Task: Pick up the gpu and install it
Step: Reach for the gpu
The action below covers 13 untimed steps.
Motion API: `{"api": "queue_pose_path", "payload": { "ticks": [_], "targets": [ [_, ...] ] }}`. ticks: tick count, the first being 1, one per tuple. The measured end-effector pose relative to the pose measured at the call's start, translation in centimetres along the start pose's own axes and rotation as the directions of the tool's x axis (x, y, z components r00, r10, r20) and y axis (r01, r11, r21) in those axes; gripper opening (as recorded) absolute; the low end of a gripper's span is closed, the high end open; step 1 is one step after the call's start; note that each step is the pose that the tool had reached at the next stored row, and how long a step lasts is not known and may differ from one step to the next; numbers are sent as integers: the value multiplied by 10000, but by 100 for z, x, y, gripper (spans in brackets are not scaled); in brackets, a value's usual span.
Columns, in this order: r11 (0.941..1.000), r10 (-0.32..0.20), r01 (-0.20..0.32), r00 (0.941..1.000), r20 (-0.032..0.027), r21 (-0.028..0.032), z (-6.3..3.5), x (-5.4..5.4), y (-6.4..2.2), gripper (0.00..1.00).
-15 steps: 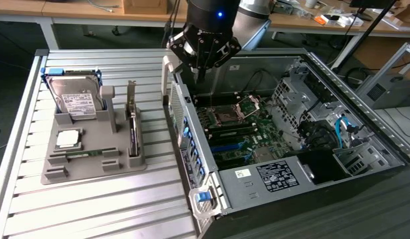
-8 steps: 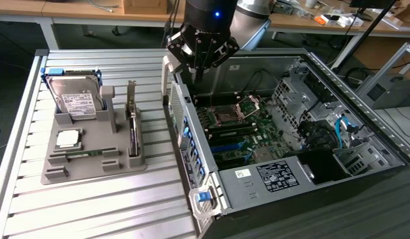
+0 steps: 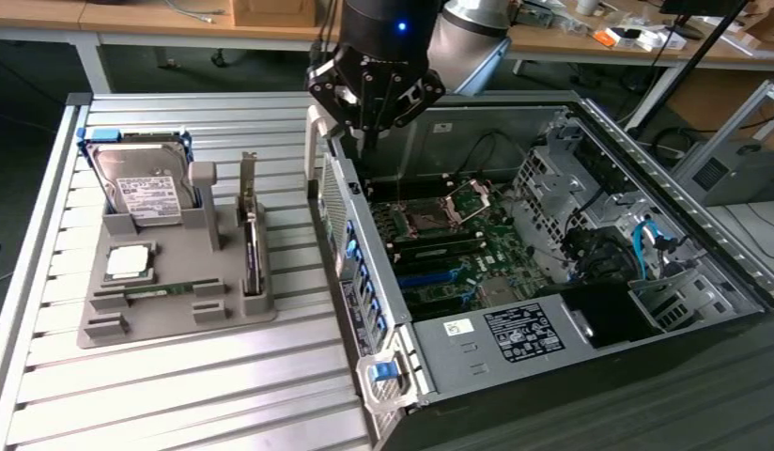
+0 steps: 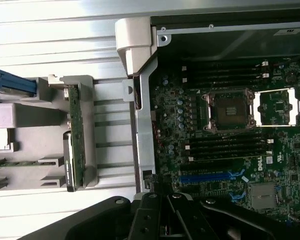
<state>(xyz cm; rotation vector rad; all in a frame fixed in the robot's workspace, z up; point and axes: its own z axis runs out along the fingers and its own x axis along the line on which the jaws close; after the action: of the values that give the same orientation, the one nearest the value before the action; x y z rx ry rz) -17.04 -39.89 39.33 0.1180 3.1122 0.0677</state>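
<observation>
End effector (image 3: 368,130) seen shut, empty, above the case (image 3: 349,211) edge; gpu (image 3: 251,235) stood edge-up beside the case (top edge graspable).

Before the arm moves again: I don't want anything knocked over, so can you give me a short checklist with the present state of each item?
1. Graphics card stands on edge in its slot of the gray tray: ok.
2. Claw open for a grasp: not ok, it is shut and holds nothing.
3. Claw above the card: not ok, it hangs over the rear wall of the computer case, apart from the card.
4. Room around the card: ok, the hard drive stands apart in its own holder.
5. Blue slot on the board is free: ok.
6. Case side is open: ok.
</observation>
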Motion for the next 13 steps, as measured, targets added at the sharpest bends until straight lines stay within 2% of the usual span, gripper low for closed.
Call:
{"api": "queue_pose_path", "payload": {
  "ticks": [13],
  "targets": [
    [10000, -1, 1, 10000, 0, 0, -2, 74, -5, 11]
  ]
}}
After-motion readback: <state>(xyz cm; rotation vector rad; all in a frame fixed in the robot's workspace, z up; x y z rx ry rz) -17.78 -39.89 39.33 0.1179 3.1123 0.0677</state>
